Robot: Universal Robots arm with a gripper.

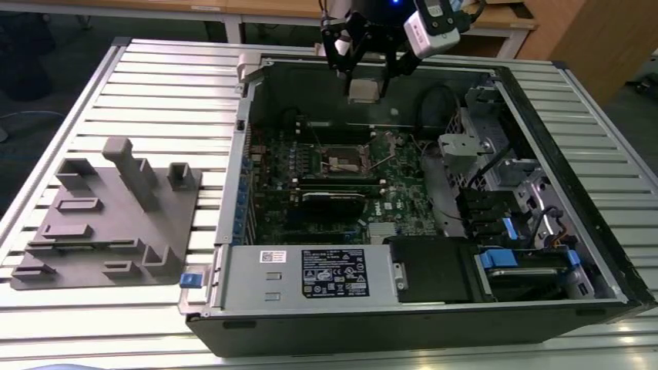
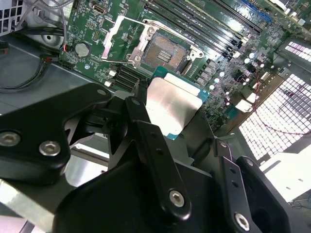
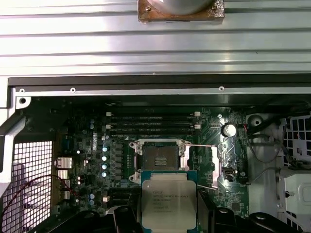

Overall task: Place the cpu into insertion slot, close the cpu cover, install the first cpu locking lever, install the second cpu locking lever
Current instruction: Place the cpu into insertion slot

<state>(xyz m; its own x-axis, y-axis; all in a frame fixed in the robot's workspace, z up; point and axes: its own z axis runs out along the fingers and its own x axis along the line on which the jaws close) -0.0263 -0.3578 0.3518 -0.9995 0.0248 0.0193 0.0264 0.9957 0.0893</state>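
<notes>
My gripper (image 1: 365, 86) hangs over the motherboard in the open computer case, shut on the cpu (image 1: 365, 91). Both wrist views show the cpu (image 2: 172, 102) (image 3: 168, 201) as a silver-topped square chip with a teal edge, pinched between black fingers (image 2: 146, 141). The insertion slot (image 1: 344, 159) (image 2: 163, 51) (image 3: 160, 158) lies bare on the green motherboard, below the chip and apart from it. The cpu cover (image 2: 112, 38) (image 3: 215, 165) stands swung open beside the slot. A thin locking lever (image 3: 199, 145) juts out by the slot.
Long memory slots (image 3: 153, 124) run beside the socket. Cables and drive bays (image 1: 504, 193) fill the case at the exterior view's right, and a power supply (image 1: 308, 274) sits at its near end. A grey fixture block (image 1: 103, 208) rests on the slatted table at the exterior view's left.
</notes>
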